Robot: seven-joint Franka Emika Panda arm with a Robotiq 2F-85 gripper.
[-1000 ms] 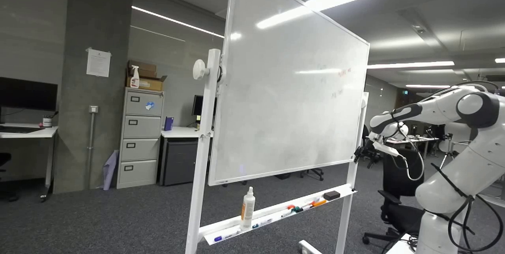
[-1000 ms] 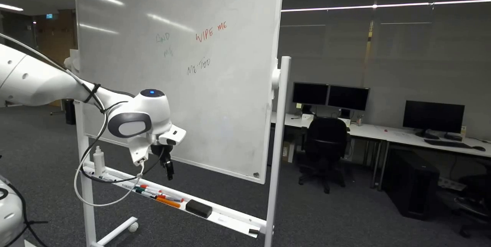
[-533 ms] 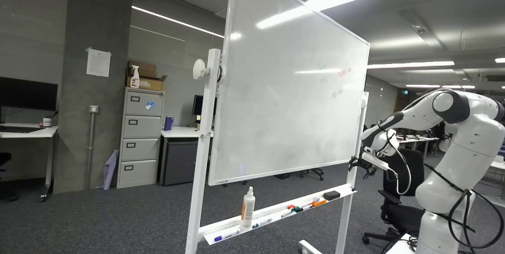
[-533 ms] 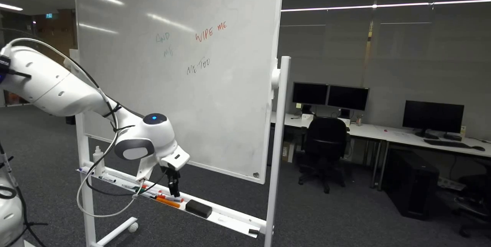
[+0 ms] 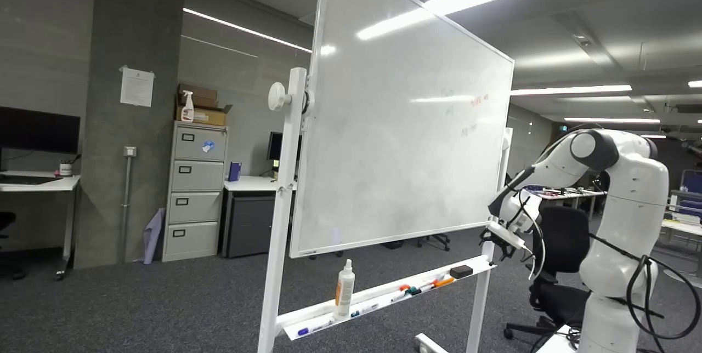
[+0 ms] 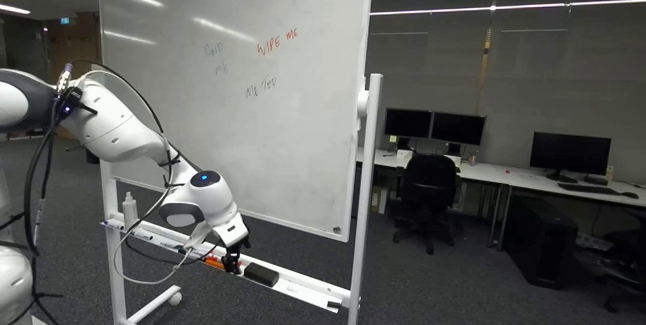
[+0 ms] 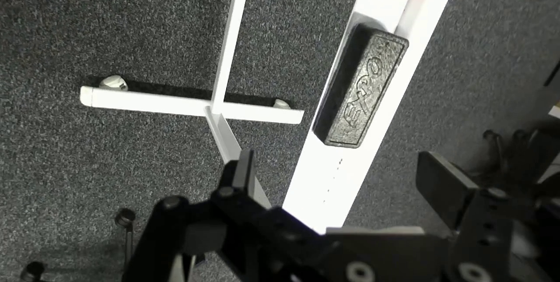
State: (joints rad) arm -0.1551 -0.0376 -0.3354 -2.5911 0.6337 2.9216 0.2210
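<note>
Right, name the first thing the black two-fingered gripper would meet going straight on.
Probably the long white metal-looking tray, which shows between the open fingers in the wrist view, or else the nearest end of the dark rectangular EXPO eraser lying on it; depth is unclear.

In an exterior view, a robot arm (image 5: 630, 199) stands at right, its gripper (image 5: 496, 246) near the lower corner of a whiteboard (image 5: 395, 139). A bottle (image 5: 344, 292) stands upright on the tray (image 5: 370, 296) below; several markers (image 5: 443, 283) lie between it and an eraser (image 5: 461, 271).
</note>
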